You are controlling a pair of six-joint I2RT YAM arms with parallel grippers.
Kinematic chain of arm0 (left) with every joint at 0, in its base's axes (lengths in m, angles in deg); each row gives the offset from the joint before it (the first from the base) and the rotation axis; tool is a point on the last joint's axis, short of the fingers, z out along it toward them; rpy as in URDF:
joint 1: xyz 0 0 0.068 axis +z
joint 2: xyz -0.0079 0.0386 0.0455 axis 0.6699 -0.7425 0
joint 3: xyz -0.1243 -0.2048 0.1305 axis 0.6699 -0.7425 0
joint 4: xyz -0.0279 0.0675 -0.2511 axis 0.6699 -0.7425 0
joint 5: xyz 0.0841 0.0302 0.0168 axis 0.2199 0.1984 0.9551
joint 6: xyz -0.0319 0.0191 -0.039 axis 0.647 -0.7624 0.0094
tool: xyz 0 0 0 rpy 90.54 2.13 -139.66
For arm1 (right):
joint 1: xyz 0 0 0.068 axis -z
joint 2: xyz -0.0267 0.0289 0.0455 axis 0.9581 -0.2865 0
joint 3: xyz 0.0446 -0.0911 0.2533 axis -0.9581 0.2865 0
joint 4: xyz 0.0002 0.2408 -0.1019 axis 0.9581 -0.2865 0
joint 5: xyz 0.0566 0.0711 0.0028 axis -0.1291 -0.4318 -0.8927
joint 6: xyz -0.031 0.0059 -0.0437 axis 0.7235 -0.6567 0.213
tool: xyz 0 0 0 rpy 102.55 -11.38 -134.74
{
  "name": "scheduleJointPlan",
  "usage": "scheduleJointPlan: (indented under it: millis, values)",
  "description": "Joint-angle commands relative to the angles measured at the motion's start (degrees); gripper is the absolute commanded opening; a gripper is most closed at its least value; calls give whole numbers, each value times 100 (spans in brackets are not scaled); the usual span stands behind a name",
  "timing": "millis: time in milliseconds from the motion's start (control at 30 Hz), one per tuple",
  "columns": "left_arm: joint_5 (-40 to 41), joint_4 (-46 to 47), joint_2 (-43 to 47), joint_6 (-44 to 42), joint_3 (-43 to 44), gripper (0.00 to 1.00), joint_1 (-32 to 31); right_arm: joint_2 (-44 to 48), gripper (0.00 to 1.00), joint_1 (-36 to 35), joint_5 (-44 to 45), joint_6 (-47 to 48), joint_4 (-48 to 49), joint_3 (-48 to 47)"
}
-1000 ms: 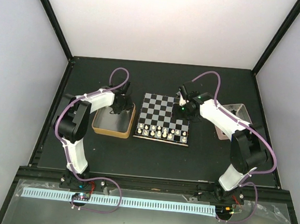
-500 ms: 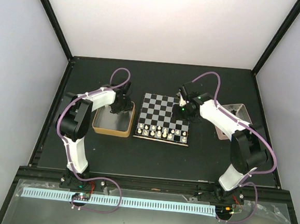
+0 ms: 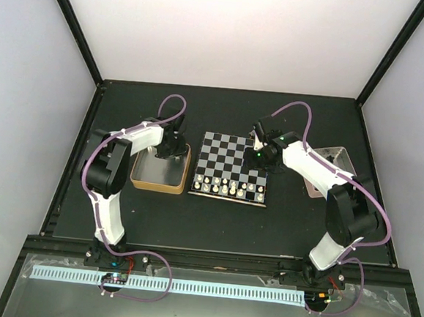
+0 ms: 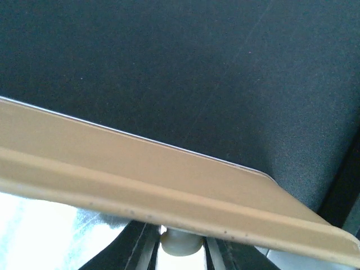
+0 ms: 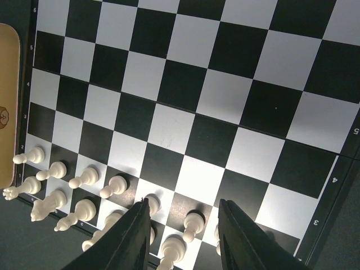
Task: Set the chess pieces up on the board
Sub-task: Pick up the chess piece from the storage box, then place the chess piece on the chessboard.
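Two rows of white pieces (image 5: 83, 177) stand under the spread right fingers (image 5: 138, 236), left fingers (image 4: 138, 250) pinch one white piece (image 4: 180, 243), black ones are all missing.

Top view overlooks table (image 3: 215, 217), right wrist close above board (image 5: 185, 84), left wrist skims tin (image 4: 140, 180)

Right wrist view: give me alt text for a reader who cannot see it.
Looking down on the thin black-and-pale chequered board, most squares bare, with cream-white chess pieces crowded on two rows at lower left. The right pincer frames the bottom edge, its two dark fingers apart with a cream-white pawn standing between them, untouched.
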Motion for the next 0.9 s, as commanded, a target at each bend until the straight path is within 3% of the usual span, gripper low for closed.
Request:
scheduleJointPlan:
  millis: [0, 100, 300, 500, 667, 867]
  values:
    - [-201, -33, -115, -331, 138, 19, 57, 209, 35, -6, 91, -87, 69, -3]
    - [-304, -35, -18, -331, 7, 11, 62, 237, 35, -3, 69, -98, 58, -20]
    - [-483, -45, 738, -632, -454, 9, 62, 312, 36, -2, -283, -7, 100, -112]
    - [-1665, 207, 1946, -1557, -886, 9, 41, 279, 37, -6, -2001, 265, 617, -188]
    - [-3198, 1214, 2922, -2377, -1461, 9, -121, 425, 54, -6, -3473, -16, 1490, -140]
    - [-3926, 2226, 3611, -2958, -1879, 8, -401, 571, 62, -6, -4298, -715, 2293, -199]
